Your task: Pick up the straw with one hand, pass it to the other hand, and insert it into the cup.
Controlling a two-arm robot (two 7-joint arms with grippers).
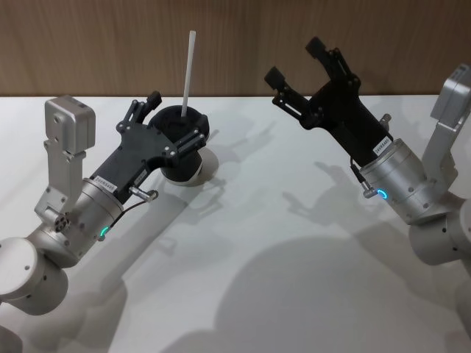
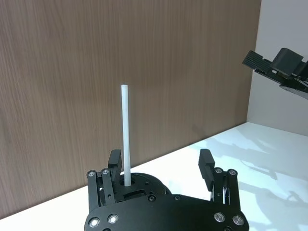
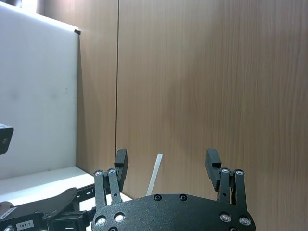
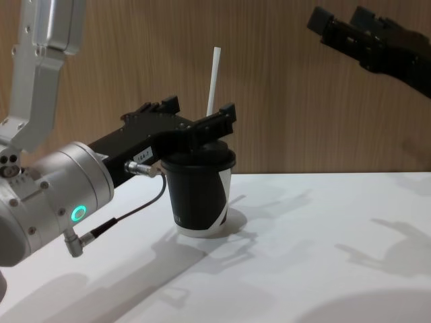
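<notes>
The white straw (image 1: pixel 189 70) stands upright in the lid of the black cup (image 4: pixel 199 195), rising well above it. My left gripper (image 1: pixel 176 118) hovers just over the lid, open, its fingers either side of the straw (image 2: pixel 126 134). The straw is close to one finger (image 2: pixel 114 161) and I cannot tell whether they touch. My right gripper (image 1: pixel 294 60) is raised at the back right, open and holding nothing. It also appears high up in the chest view, right gripper (image 4: pixel 343 20). Past the right gripper (image 3: pixel 167 159) in its wrist view, the straw (image 3: pixel 155 173) shows tilted.
The cup stands on a white table (image 1: pixel 280 250) near its far edge, close to a wood-panelled wall (image 1: pixel 243 44). A thin cable (image 4: pixel 124 212) hangs from the left wrist beside the cup. Arm shadows fall across the table.
</notes>
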